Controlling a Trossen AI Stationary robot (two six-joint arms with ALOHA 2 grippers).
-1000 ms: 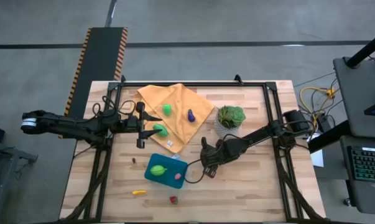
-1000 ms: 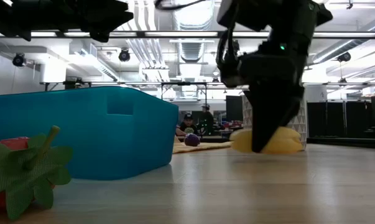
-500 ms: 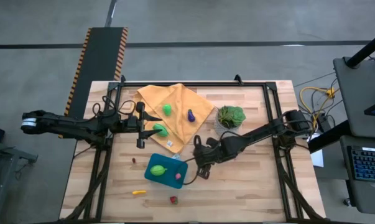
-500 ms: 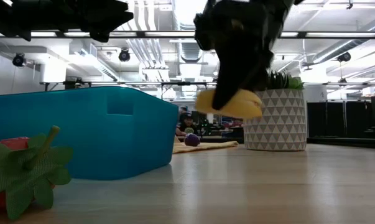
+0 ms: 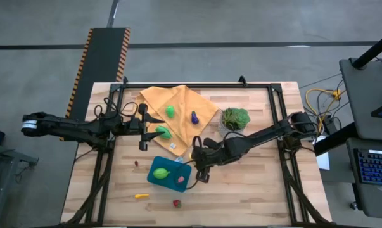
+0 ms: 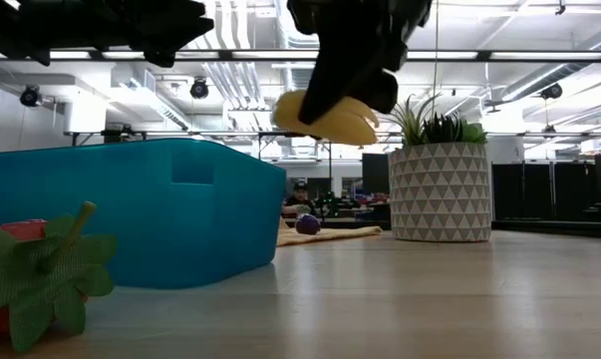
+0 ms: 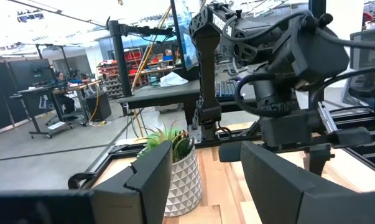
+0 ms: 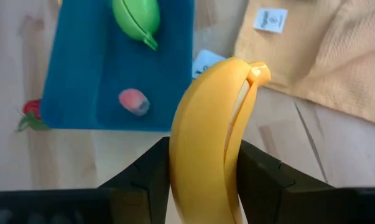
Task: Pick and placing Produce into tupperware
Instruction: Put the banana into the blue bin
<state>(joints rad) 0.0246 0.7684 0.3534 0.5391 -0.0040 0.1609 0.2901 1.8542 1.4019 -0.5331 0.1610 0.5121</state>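
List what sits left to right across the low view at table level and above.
Red strawberry toy with green leaves → teal-blue plastic tupperware → yellow toy banana held in the right gripper → white patterned plant pot.

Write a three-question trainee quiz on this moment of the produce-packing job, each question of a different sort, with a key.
1. True or false: the right gripper holds the banana in the air near the tupperware.
2. Which pieces already lie in the tupperware?
A. a green piece and a pink piece
B. the eggplant and the banana
C. nothing
3. Fill in: the purple eggplant lies on the orange-yellow ____.

Key: 1 true; 2 A; 3 cloth.
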